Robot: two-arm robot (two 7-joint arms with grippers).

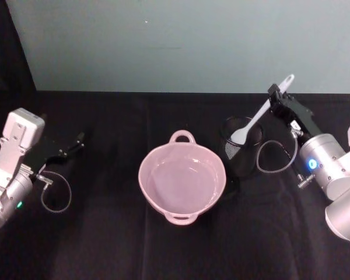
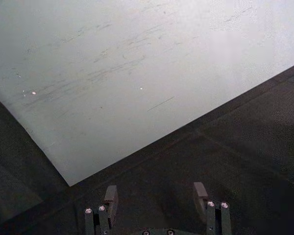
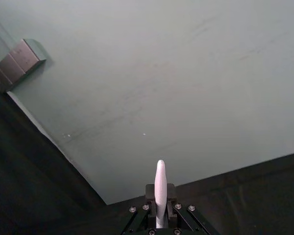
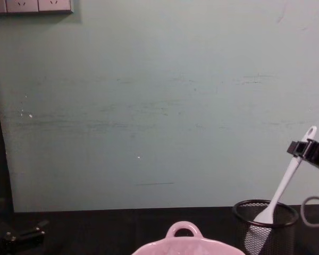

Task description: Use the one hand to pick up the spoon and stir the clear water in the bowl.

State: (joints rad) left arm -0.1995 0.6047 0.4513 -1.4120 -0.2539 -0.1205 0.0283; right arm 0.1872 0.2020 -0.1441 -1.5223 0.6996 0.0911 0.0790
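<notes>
White spoon (image 1: pixel 259 113) tilted, blade in mesh cup (image 1: pixel 243 153), pale pink bowl (image 1: pixel 182 181) beside it

dim, even light | soft focus | no harsh shadows

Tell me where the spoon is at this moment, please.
The spoon is on the robot's right, held near its handle end by the right gripper, tilted, its blade still at the mouth of the black mesh cup beside the pink bowl.

Right gripper (image 1: pixel 275 93) raised, apparently clamped; left gripper (image 1: pixel 77 142) parked, spread.
</notes>
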